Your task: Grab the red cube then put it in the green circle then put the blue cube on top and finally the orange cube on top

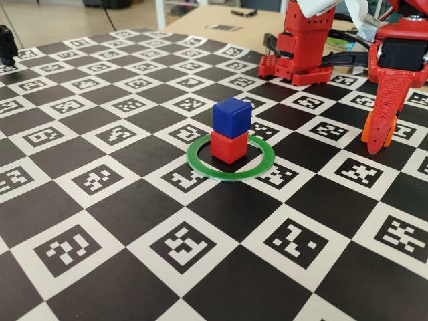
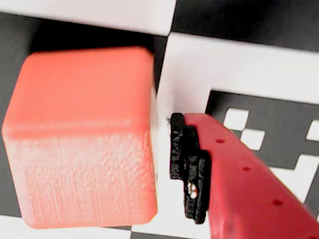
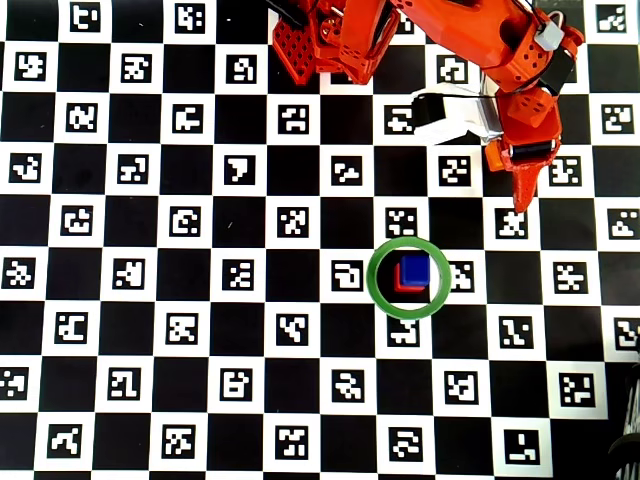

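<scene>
I see the blue cube stacked on the red cube inside the green circle; my gripper, jaws apart, straddles the orange cube, ungrasped.

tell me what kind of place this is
Probably a robotics lab or maker's workbench: a black-and-white checkered board printed with marker codes covers the table, a red 3D-printed robot arm stands on it, and desks with cables sit behind.
</scene>
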